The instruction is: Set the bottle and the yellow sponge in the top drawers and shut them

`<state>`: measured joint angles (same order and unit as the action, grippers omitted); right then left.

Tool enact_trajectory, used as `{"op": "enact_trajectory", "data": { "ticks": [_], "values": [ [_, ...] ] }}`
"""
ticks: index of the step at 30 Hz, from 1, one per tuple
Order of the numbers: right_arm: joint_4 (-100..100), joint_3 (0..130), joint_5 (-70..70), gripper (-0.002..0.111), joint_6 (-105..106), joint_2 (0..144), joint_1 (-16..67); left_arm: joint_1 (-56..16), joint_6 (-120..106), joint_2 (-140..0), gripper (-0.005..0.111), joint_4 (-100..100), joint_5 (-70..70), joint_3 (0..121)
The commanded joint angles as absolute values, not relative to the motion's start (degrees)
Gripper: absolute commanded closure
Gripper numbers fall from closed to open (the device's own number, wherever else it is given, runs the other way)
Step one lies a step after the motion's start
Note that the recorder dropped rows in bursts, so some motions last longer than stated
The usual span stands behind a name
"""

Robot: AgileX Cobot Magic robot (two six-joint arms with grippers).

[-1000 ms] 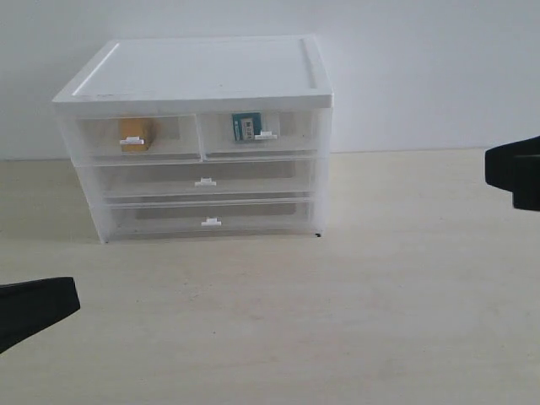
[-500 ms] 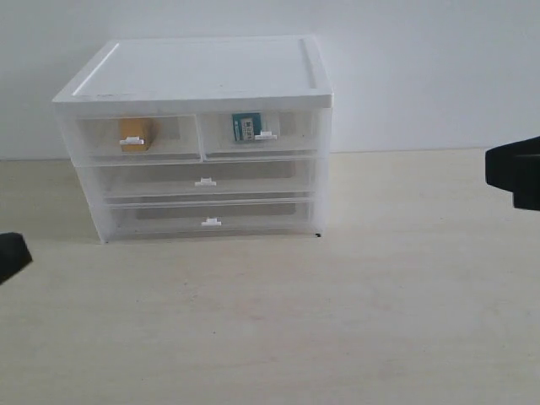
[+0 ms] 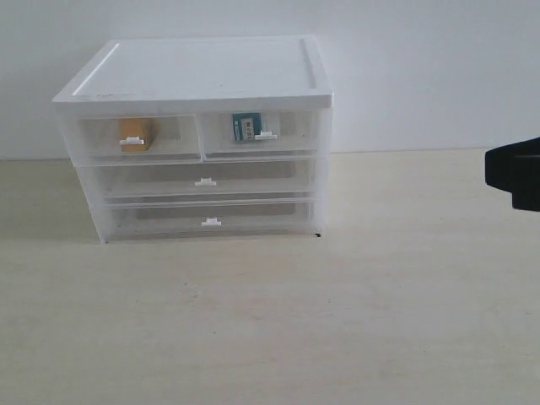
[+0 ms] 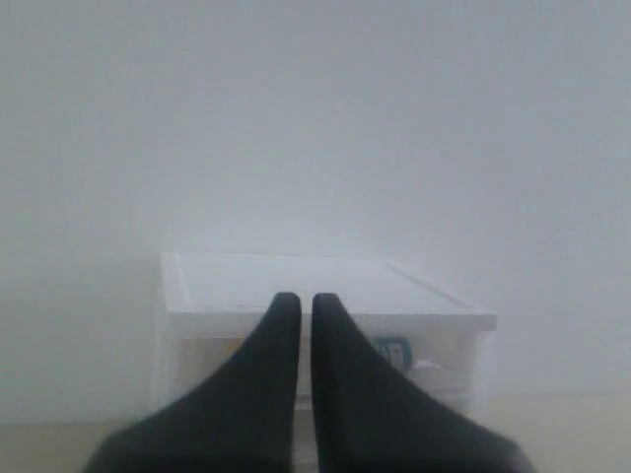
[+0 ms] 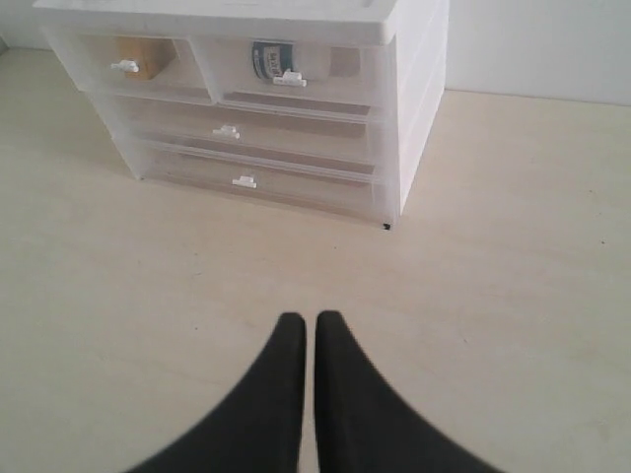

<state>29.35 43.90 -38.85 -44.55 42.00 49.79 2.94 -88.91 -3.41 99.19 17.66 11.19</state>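
Note:
The yellow sponge point(image 3: 134, 132) lies inside the left top drawer point(image 3: 169, 139), seen through its translucent front. The bottle point(image 3: 245, 127), with its teal label, lies inside the right top drawer point(image 3: 291, 132). Both top drawers sit flush with the cabinet front. The right wrist view shows the sponge point(image 5: 146, 57) and the bottle point(image 5: 272, 59) too. My left gripper point(image 4: 307, 304) is shut and empty, well back from the cabinet and outside the exterior view. My right gripper point(image 5: 309, 323) is shut and empty over the table; only a black part of that arm point(image 3: 516, 174) shows at the right edge.
The white cabinet point(image 3: 202, 72) stands at the back left of the pale wooden table point(image 3: 337, 321), against a white wall. Two full-width drawers point(image 3: 206, 182) below the top pair are closed.
The left arm has drawn back leftward and left the exterior view. The right arm and the cabinet have not moved.

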Motion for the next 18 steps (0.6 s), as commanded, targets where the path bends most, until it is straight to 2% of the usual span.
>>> {"op": "enact_trajectory", "data": {
  "ticks": [1, 5, 8, 13, 15, 18],
  "values": [
    [29.3, 43.8, -38.8, 0.108, -44.6, 41.8, 49.7, 2.7, -90.8, -2.4, 0.103, 99.9, 14.6, 11.2],
    [29.3, 43.8, -38.8, 0.108, -44.5, 41.8, 49.7, 2.7, -87.3, -2.4, 0.103, 97.3, 13.7, 11.2],
    [29.3, 43.8, -38.8, 0.108, -44.6, 41.8, 49.7, 2.7, -63.7, -2.4, 0.103, 70.9, 12.0, 10.8],
    [29.3, 43.8, -38.8, 0.108, -44.6, 41.8, 49.7, 2.7, -3.4, -2.4, 0.103, 15.8, 12.2, 8.0],
    [29.3, 43.8, -38.8, 0.108, -44.5, 41.8, 49.7, 2.7, 6.9, -2.4, 0.103, 4.9, 12.0, 6.3],
    [29.3, 43.8, -38.8, 0.108, -44.5, 41.8, 49.7, 2.7, 10.1, -2.4, 0.103, -2.2, 12.0, 3.3]
  ]
}}
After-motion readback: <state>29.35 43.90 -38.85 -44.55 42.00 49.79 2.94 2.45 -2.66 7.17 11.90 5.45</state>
